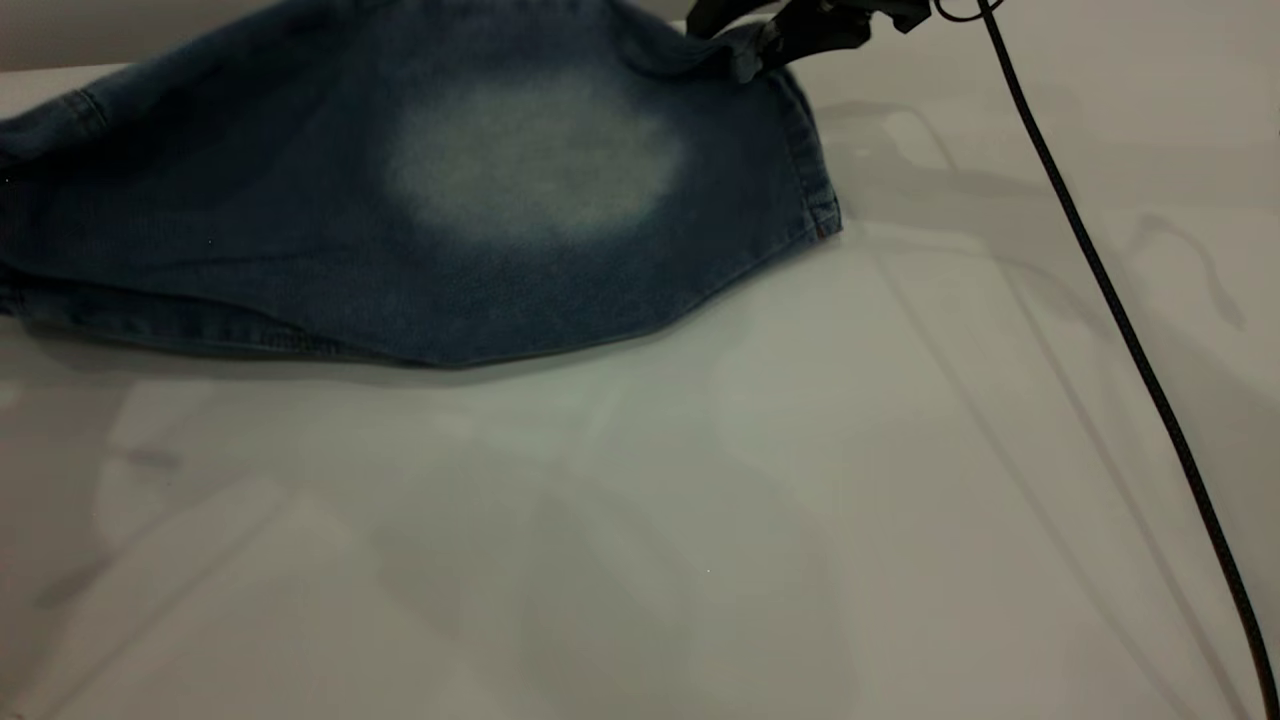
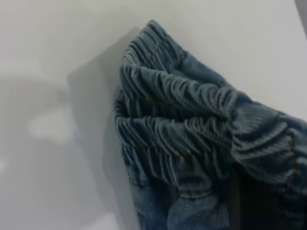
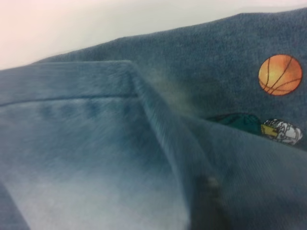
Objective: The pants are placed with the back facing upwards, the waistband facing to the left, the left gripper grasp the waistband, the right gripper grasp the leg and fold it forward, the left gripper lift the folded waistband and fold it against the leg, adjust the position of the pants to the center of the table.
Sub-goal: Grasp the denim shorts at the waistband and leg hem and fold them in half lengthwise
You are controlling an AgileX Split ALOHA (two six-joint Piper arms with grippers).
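Item: the pants [image 1: 420, 200], short blue denim w/ one large pale faded oval up; we log them at approx 10–12 o'clock of the exterior view, on the table [image 1: 700, 500], well off centre. The leg [image 1: 640, 200] lies uppermost, folded over; its stitched hem runs down the 2 o'clock edge. The right gripper [image 1: 775, 40] sits at 1 o'clock on the hem corner, cloth bunched at its tip, so we judge it clamped on the leg; the right wrist view shows a lifted denim fold and the basketball print [image 3: 280, 74] on the layer beneath. A black cable [image 1: 1100, 280] trails from it across the table. The left gripper: body not seen; fingers' state we cannot tell. The left wrist view shows the waistband [image 2: 177, 124], ruched, doubled on itself, raised off the table. Handling, our judgement: soft, limp, light-to-medium wt, drapes & sags, not fragile, good friction. Best holds: elastic waistband ridge, thick hem seams; avoid single flat layers.
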